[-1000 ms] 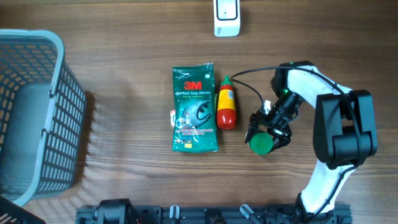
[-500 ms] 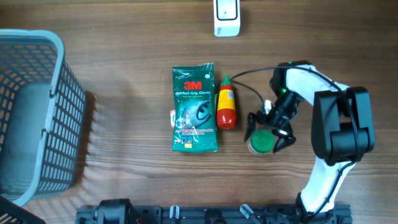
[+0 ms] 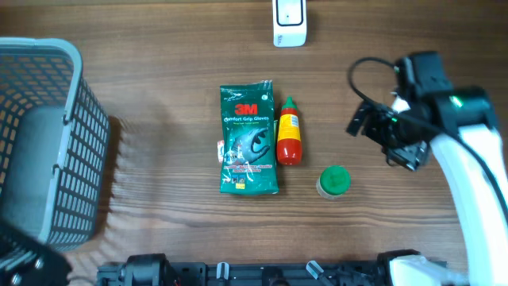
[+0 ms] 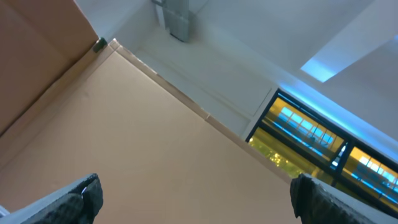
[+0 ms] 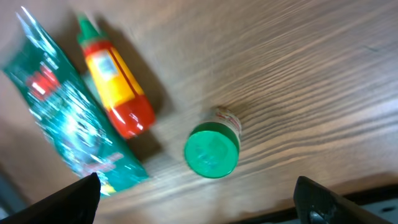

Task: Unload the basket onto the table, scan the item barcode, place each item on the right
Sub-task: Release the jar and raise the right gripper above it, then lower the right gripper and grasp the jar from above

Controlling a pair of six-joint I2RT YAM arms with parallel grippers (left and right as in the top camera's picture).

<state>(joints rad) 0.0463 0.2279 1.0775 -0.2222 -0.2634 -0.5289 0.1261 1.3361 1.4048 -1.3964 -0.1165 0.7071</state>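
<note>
Wood-grain table, seen from overhead. Right hand is spread wide and empty, raised over the table to the right of the green-lidded jar and a bit beyond it, not touching it. Jar stands upright, lid up, just right of the red sauce bottle. Bottle lies flat beside the 3M glove pack. White scanner is at the far edge, well apart from the jar. Grey basket is far left. Left hand is spread wide and empty, its camera facing the ceiling.

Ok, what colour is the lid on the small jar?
Green lid, best seen in the right wrist view.
</note>
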